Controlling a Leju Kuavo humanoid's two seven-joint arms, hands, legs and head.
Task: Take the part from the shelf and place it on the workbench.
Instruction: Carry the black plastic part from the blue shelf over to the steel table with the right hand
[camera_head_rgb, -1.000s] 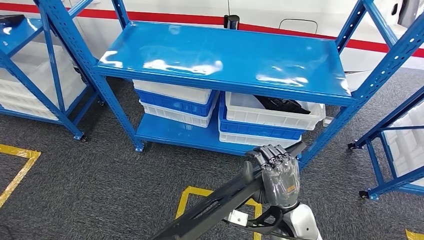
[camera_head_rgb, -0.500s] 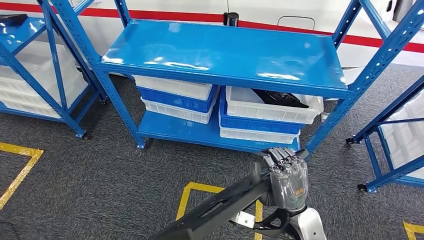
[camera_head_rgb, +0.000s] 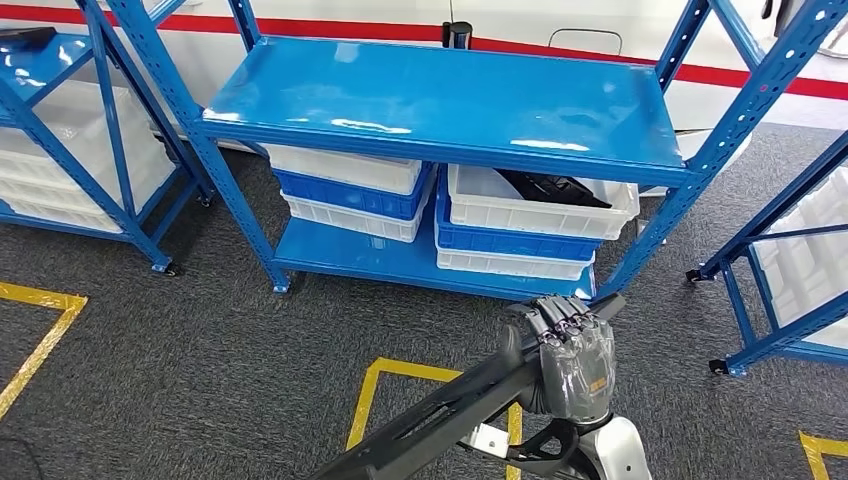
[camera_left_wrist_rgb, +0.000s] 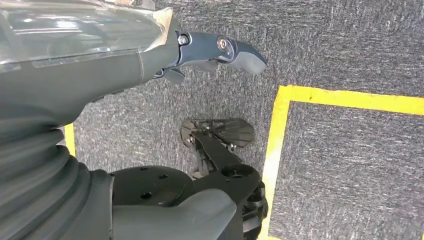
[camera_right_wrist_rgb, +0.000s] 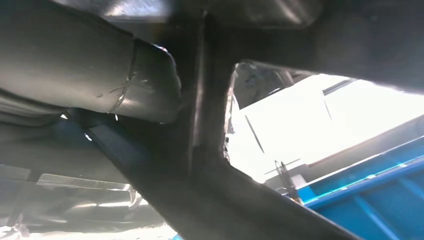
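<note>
open carpet (camera_head_rgb: 250, 340) ahead, blue shelf (camera_head_rgb: 450, 100) beyond

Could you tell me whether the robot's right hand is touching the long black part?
Touching. In the head view, the right hand has its fingers wrapped around the long black part, gripping it near its upper end.

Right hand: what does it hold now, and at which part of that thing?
The right hand grips a long black part near its far end; a short tip sticks out past the fingers. The left hand holds nothing.
</note>
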